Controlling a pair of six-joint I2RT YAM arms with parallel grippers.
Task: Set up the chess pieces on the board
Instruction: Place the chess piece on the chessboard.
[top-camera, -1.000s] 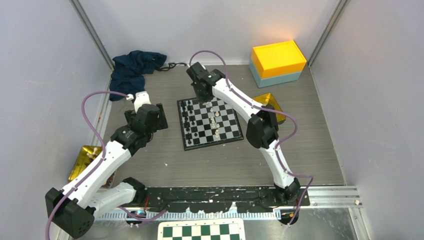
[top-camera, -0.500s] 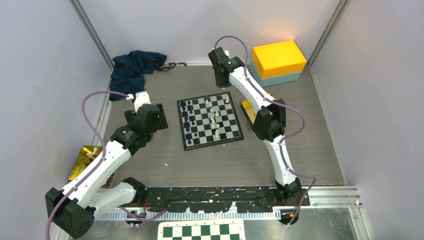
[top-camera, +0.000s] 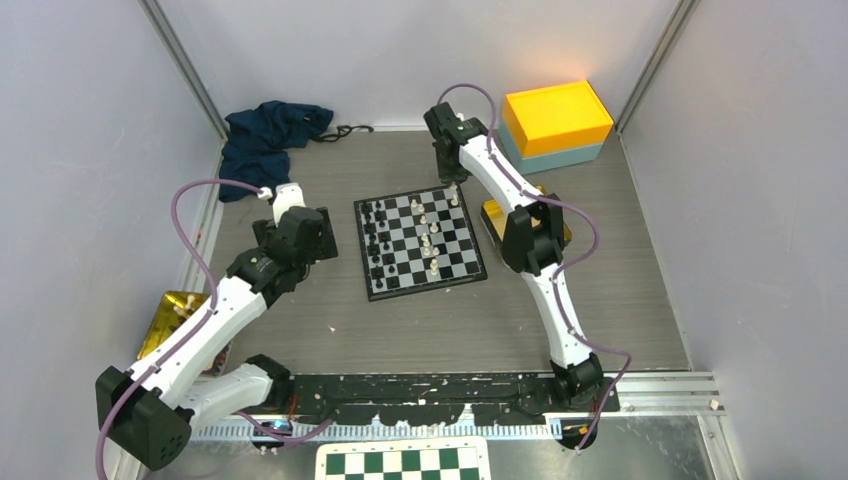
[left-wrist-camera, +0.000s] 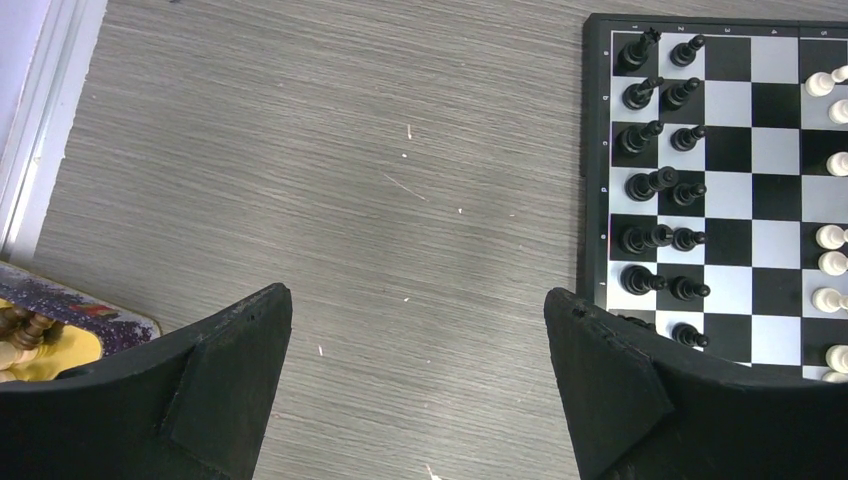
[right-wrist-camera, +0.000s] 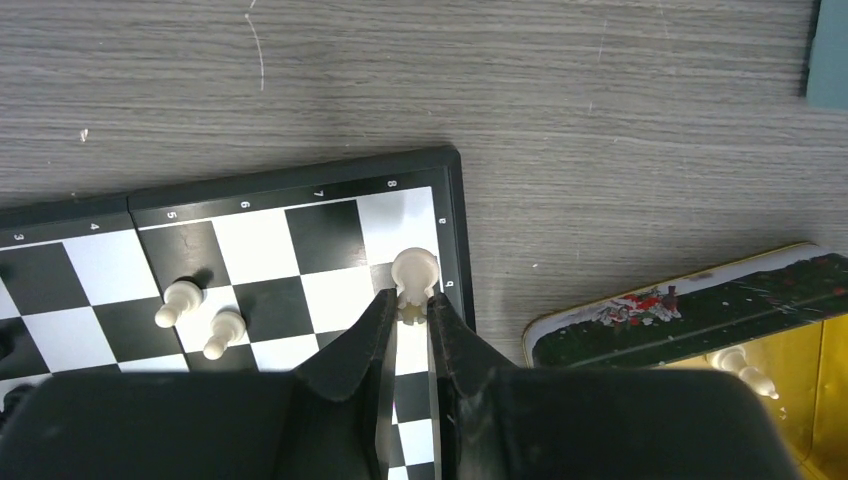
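The board (top-camera: 362, 250) lies mid-table. Black chess pieces (left-wrist-camera: 660, 182) stand in two columns along its left side, and white ones (top-camera: 430, 240) are scattered over its right half. My right gripper (right-wrist-camera: 412, 305) is shut on a cream-white piece (right-wrist-camera: 414, 272), holding it at the board's far right corner square (top-camera: 455, 196). Two white pawns (right-wrist-camera: 200, 318) stand a few squares to the left of it. My left gripper (left-wrist-camera: 418, 300) is open over bare table just left of the board (left-wrist-camera: 598, 150), with nothing between its fingers.
A gold tin (right-wrist-camera: 690, 310) with white pieces (right-wrist-camera: 745, 368) sits right of the board. Another gold tin (top-camera: 175, 315) lies at the left edge. A yellow-and-teal box (top-camera: 555, 120) and a dark blue cloth (top-camera: 270, 135) are at the back. A green-and-white checkered panel (top-camera: 403, 462) is at the near edge.
My right gripper swung from the board's far left part to its far right corner and came down there, still holding the white piece. The left arm barely shifted.
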